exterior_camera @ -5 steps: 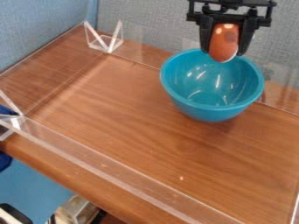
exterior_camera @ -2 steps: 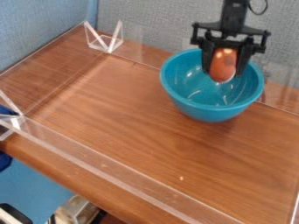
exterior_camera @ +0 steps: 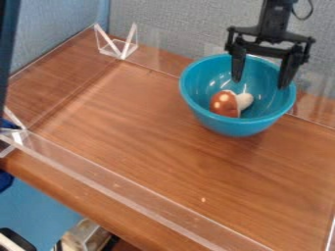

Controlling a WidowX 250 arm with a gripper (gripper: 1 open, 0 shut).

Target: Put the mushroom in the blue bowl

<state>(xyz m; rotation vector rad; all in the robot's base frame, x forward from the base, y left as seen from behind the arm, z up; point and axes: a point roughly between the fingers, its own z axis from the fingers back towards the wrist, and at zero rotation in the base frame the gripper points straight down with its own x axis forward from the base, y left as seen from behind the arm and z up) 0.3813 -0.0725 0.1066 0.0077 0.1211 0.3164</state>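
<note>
jaws spread wide and empty, one gripper (exterior_camera: 265, 72) pointing straight down over the far side of the one blue bowl (exterior_camera: 203, 101), its two dark fingers (exterior_camera: 240, 64) reaching below the rim. one mushroom (exterior_camera: 230, 102) lies loose inside the bowl, down to the left of the fingers, reddish-brown cap beside cream stem, touching no finger. the bowl sits on one wooden table (exterior_camera: 118, 127), clear low walls (exterior_camera: 113, 44) around it.
</note>
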